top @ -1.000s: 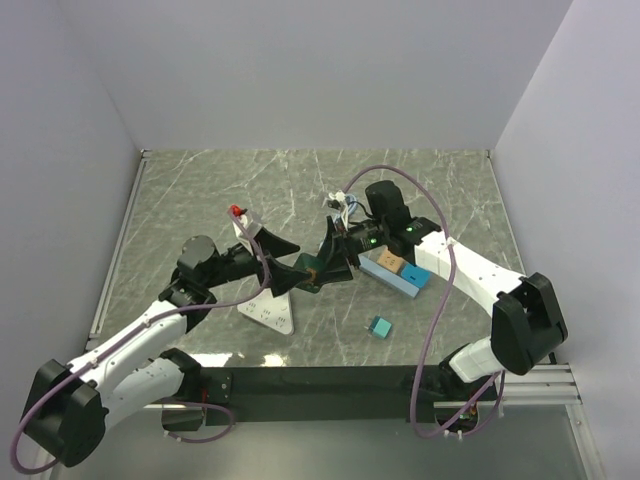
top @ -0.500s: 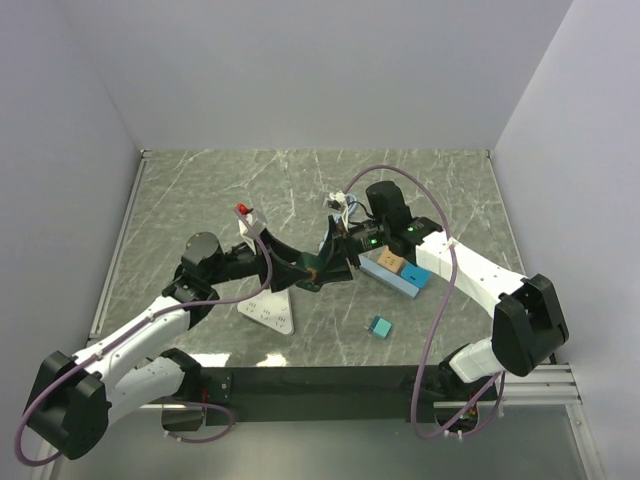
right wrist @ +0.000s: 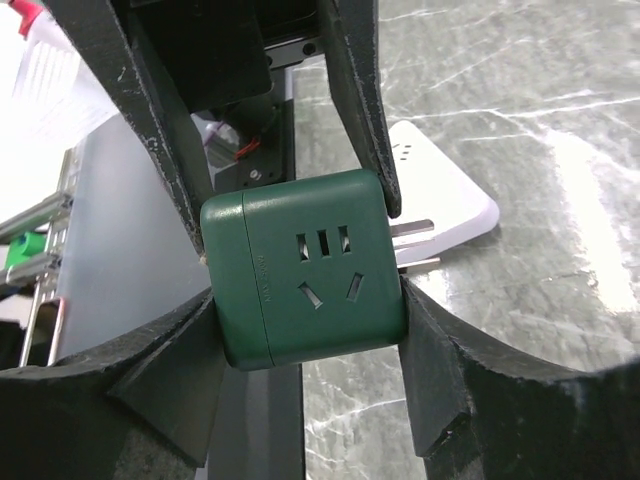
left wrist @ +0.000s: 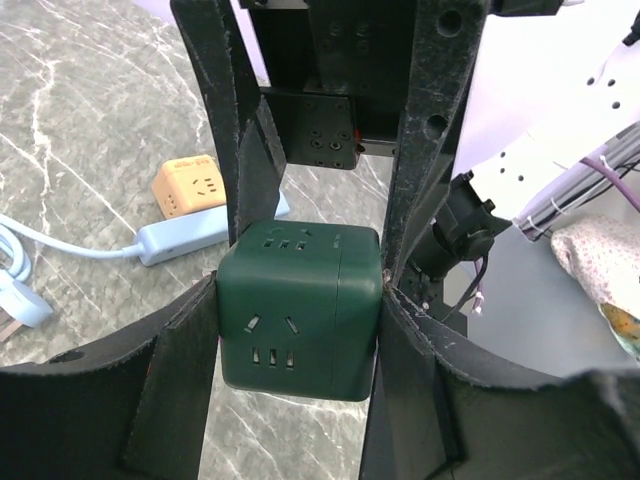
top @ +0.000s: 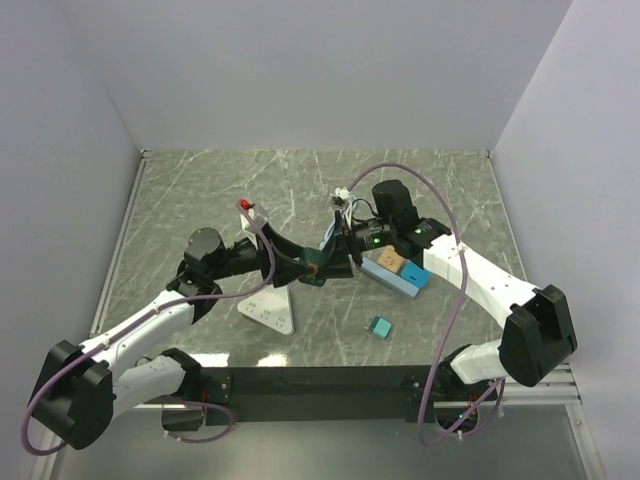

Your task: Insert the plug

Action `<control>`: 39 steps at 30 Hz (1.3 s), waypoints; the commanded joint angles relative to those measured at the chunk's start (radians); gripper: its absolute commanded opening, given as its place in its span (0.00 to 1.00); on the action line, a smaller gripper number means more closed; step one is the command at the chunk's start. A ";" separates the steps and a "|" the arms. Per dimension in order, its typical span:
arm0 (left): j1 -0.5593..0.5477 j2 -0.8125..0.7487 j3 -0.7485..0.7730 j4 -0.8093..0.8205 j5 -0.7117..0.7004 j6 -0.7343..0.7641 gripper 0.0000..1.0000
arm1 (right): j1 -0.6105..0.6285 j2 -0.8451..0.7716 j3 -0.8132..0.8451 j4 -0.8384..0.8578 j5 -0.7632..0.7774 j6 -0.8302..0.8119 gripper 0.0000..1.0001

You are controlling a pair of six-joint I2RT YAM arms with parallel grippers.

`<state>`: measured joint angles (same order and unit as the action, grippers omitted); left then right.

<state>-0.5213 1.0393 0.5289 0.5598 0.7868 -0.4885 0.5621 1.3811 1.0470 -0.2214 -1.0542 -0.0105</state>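
The plug is a dark green cube with socket slots on its faces and metal prongs sticking out of one side. It hangs above the table's middle, held from both sides. My left gripper presses its fingers against two sides of the cube. My right gripper is shut on the same pair of sides. In the top view the left gripper and right gripper meet nose to nose at the cube.
A white triangular socket block lies under the left arm, and it shows behind the prongs in the right wrist view. A blue power strip carries an orange cube. A small teal cube lies nearer the front. White cable trails behind.
My left gripper has closed its fingers on the green cube. The right gripper has kept its hold and shifted slightly.
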 commanded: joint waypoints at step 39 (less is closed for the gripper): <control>0.095 0.189 0.214 -0.239 -0.017 -0.068 0.01 | 0.430 -0.206 -0.177 0.329 1.157 -0.209 0.90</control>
<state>-0.4286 1.2350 0.6960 0.2928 0.7376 -0.5613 0.9771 1.1721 0.8154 0.0666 0.0380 -0.1783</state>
